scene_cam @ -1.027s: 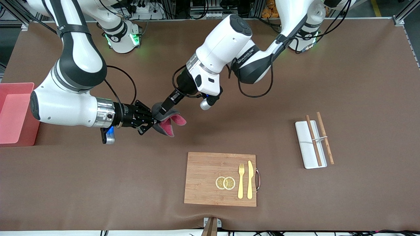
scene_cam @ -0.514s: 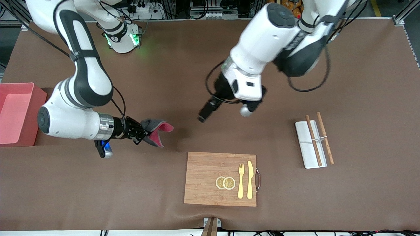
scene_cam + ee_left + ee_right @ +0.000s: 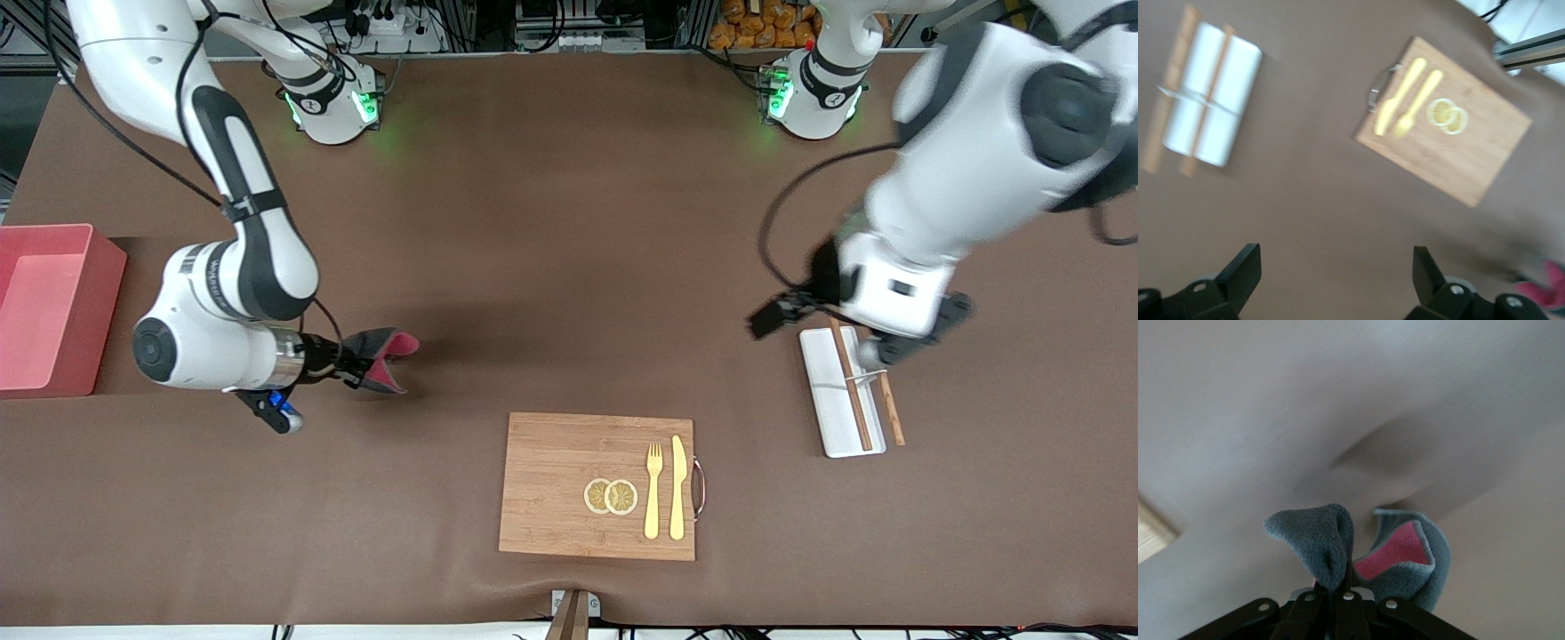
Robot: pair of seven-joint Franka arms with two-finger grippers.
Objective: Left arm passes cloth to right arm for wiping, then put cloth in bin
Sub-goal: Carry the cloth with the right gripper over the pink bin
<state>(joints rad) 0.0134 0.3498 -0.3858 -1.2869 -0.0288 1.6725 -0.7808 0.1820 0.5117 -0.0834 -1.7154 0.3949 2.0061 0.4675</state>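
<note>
Right gripper (image 3: 351, 366): over bare table between the pink bin and the wooden board, fingers clamped on the cloth.
Cloth (image 3: 384, 356): dark grey with its magenta-pink side showing, hanging folded from the right gripper; in the right wrist view it (image 3: 1358, 553) bunches up at the fingertips.
Left gripper (image 3: 766, 317): over the table beside the white tray, fingers spread wide apart with nothing between them.
Bin (image 3: 89, 311): pink box at the right arm's end of the table.
White tray (image 3: 836, 418): carries wooden chopsticks (image 3: 852, 387).
Wooden board (image 3: 551, 480): nearer the front camera, bearing two lemon slices (image 3: 610, 496), a yellow fork (image 3: 653, 489) and a knife (image 3: 677, 487).
</note>
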